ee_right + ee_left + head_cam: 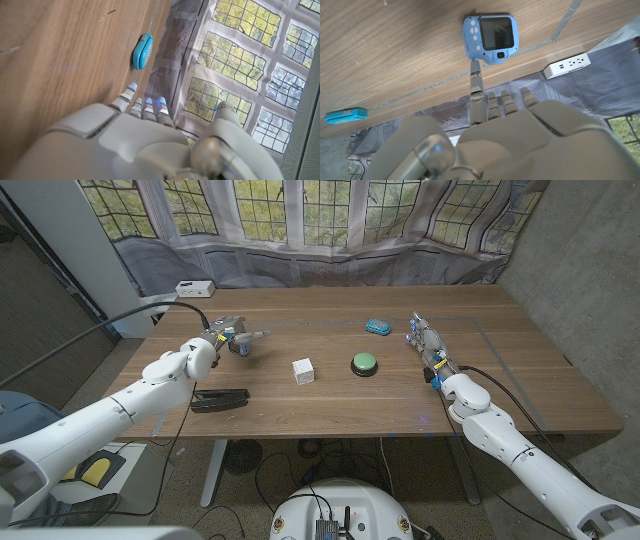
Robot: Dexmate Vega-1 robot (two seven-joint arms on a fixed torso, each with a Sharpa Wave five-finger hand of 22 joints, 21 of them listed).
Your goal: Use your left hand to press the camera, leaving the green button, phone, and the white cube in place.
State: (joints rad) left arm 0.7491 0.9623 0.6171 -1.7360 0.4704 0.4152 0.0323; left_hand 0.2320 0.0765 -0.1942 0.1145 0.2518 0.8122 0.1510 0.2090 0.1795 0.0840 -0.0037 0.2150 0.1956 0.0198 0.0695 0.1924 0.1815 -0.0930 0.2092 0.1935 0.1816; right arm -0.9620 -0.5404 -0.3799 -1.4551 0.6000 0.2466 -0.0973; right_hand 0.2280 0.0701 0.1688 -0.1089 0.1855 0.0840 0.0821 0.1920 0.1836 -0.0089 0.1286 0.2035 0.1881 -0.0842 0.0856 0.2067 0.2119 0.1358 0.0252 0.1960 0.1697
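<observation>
The small blue camera (490,37) stands on the wooden table (330,405) at the left, screen toward me, partly under my left hand (228,334) in the head view (239,347). My left hand (520,130) has one finger (476,80) stretched out, its tip at the camera's edge, and the others curled in; it holds nothing. The white cube (303,370) and the green button (364,363) sit mid-table. A flat black object (220,399), perhaps the phone, lies near the front left. My right hand (428,340) stands at the right with fingers straight, empty.
A small teal device (377,326) lies toward the back of the table (345,116) (142,51). A white power strip (194,287) sits at the back left corner (567,65). A cable runs along my left arm. Curtained windows stand behind the table.
</observation>
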